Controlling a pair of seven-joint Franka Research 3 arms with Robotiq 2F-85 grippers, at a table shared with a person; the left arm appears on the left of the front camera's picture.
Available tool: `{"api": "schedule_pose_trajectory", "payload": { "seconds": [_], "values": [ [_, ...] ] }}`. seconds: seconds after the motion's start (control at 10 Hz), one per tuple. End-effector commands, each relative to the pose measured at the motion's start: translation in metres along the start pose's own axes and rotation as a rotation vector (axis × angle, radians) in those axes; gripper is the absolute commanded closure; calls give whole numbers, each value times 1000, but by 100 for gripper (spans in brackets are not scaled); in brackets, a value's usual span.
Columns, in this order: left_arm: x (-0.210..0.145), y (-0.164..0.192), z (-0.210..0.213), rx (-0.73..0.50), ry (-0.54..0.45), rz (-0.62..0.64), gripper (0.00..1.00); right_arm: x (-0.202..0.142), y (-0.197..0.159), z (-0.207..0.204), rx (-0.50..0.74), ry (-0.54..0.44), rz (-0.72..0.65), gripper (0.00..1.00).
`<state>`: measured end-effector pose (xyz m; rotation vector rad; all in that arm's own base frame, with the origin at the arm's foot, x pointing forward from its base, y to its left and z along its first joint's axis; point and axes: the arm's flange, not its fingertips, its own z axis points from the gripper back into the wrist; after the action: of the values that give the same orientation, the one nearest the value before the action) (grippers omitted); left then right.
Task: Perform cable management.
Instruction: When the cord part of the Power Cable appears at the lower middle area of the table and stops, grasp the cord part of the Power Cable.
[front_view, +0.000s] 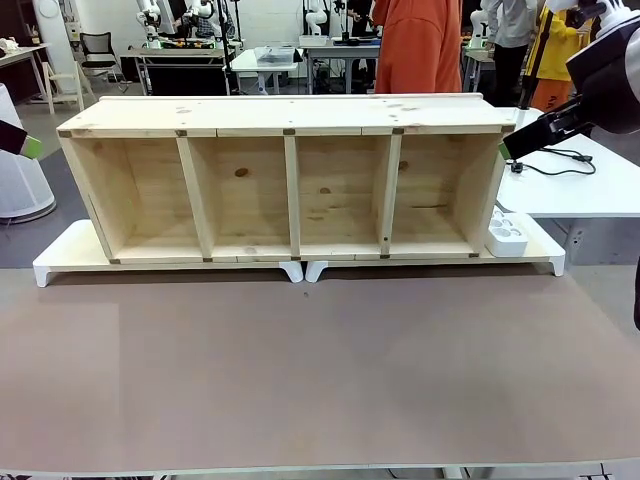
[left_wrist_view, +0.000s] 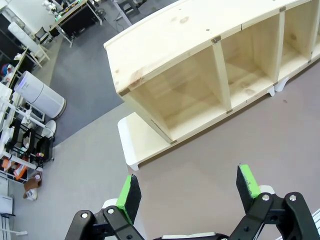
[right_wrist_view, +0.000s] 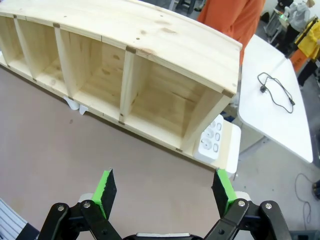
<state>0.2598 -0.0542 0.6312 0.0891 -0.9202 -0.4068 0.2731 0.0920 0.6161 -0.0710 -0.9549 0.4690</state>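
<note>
Right end effector wide open, empty; left end effector likewise. Cable loose on white side table past shelf, nearer the right arm, plug end closest, trailing away rightward.

Bright, even light falls from overhead across the room. The pale pine shelf unit with four open compartments holds soft shade under its top board and deep inside its bays. The matte brown tabletop takes the light flatly, with a thin soft shadow beneath the low white plastic risers. The white side table is nearly washed out, and the thin black cable stands crisp against it. In both wrist views the shelf's straight boards bow toward the edges. The front view is soft up close.
</note>
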Motion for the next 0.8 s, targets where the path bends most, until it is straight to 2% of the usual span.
{"api": "schedule_pose_trajectory", "payload": {
  "seconds": [0.0, 0.7],
  "values": [
    [2, 0, -1, -1, -15, -2, 0, 0, 0, 0, 1, -3, 5, 0],
    [2, 0, -1, -1, -15, -2, 0, 0, 0, 0, 1, -3, 5, 0]
  ]
}}
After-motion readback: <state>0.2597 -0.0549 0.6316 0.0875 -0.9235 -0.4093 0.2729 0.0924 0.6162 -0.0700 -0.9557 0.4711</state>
